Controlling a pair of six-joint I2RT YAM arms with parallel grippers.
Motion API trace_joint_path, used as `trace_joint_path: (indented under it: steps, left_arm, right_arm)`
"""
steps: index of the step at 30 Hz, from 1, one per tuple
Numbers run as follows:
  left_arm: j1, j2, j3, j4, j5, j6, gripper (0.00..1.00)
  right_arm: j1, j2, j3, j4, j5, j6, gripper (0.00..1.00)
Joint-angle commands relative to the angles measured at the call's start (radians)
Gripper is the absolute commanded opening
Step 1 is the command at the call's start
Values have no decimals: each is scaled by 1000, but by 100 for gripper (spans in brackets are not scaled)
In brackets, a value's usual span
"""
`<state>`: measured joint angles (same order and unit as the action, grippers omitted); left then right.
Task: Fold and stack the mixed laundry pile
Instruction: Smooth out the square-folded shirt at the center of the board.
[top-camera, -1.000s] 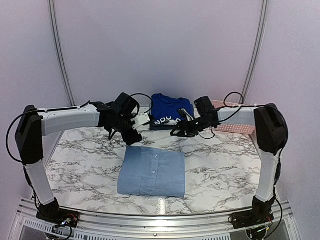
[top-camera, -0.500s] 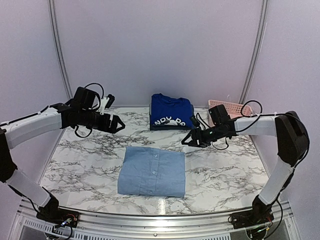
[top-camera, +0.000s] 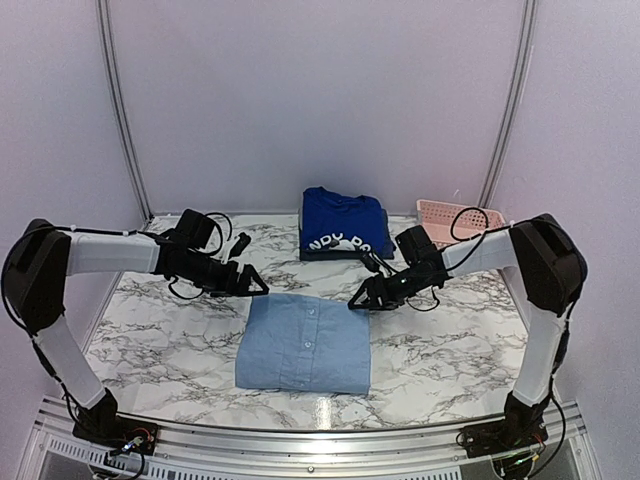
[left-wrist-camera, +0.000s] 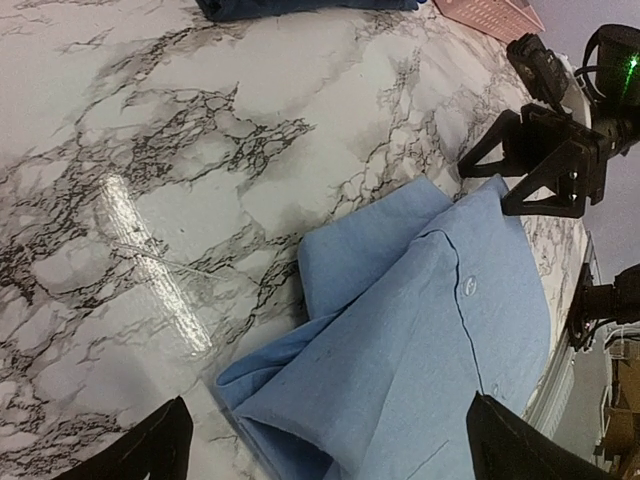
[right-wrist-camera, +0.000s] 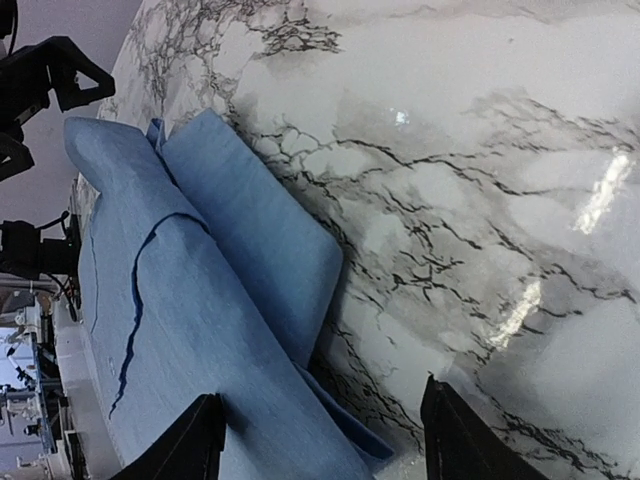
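A folded light-blue collared shirt (top-camera: 305, 345) lies buttoned-side up in the middle of the marble table (top-camera: 160, 330). Behind it, at the back, rests a folded royal-blue T-shirt (top-camera: 340, 225) with white lettering, on top of darker pieces. My left gripper (top-camera: 255, 286) hovers open at the shirt's far left corner. In the left wrist view its jaws (left-wrist-camera: 335, 450) straddle the layered corner of the shirt (left-wrist-camera: 430, 330) with nothing gripped. My right gripper (top-camera: 360, 300) is open at the far right corner, its jaws (right-wrist-camera: 325, 440) spanning the shirt's (right-wrist-camera: 200, 300) edge and bare marble.
A pink lattice basket (top-camera: 455, 215) sits at the back right, behind the right arm. Bare marble surrounds the folded shirt on the left, right and front. Pale curtain walls close the back and sides.
Both grippers have left the T-shirt at the back and come down to the light-blue shirt's far corners. The left arm swung out left first, and its jaws opened wider.
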<state>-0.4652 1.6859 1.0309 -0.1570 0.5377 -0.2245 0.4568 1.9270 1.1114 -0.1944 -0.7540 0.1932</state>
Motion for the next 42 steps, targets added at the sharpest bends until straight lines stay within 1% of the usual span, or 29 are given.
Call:
trace_joint_path:
  steps: [1, 3, 4, 7, 9, 12, 13, 15, 16, 17, 20, 24, 31, 37, 38, 39, 40, 41, 42]
  left_arm:
    - [5, 49, -5, 88, 111, 4, 95]
    - [8, 64, -8, 88, 127, 10, 86]
    - [13, 73, -12, 94, 141, 5, 79]
    - [46, 91, -32, 126, 204, -34, 48]
    - [64, 90, -49, 147, 234, -52, 31]
    - [86, 91, -55, 148, 242, -64, 15]
    - [95, 95, -57, 148, 241, -79, 11]
    - [112, 105, -60, 190, 248, -114, 0]
    - [118, 114, -63, 205, 249, -134, 0]
    - [123, 123, -64, 215, 242, -147, 0]
    - [132, 159, -54, 233, 223, -174, 0]
    - [132, 231, -16, 228, 174, -189, 0]
    - [134, 340, 55, 159, 45, -175, 0]
    - [133, 342, 97, 76, -10, -132, 0]
    - [134, 329, 104, 66, -16, -122, 2]
    - [134, 306, 106, 61, -24, -115, 13]
    - [133, 276, 107, 60, -35, -107, 29]
    - [134, 240, 109, 55, -65, -97, 48]
    - [135, 200, 115, 46, -91, -88, 71]
  right_arm:
    - [26, 32, 69, 24, -62, -43, 63]
    - [28, 38, 74, 23, -70, -46, 61]
    - [28, 38, 74, 23, -74, -46, 59]
    - [28, 30, 77, 11, -86, -48, 48]
    - [28, 16, 77, 8, -92, -43, 39]
    - [34, -10, 87, -2, -94, -36, 24]
    - [37, -18, 94, -8, -96, -32, 18]
    - [48, -32, 117, -21, -104, -24, 6]
    - [55, -36, 127, -29, -103, -23, 1]
    - [61, -42, 137, -39, -97, -21, 0]
    - [71, -37, 145, -56, -62, -16, 0]
    - [71, 18, 159, -101, 55, -29, 0]
    - [72, 127, 177, -83, 262, 27, 0]
    - [71, 140, 171, -114, 363, 20, 0]
    - [71, 133, 180, -122, 370, 15, 5]
    - [71, 121, 193, -131, 386, 12, 14]
    - [70, 106, 209, -142, 399, 10, 23]
    - [71, 89, 230, -155, 407, 6, 33]
    - [71, 68, 250, -166, 417, 5, 42]
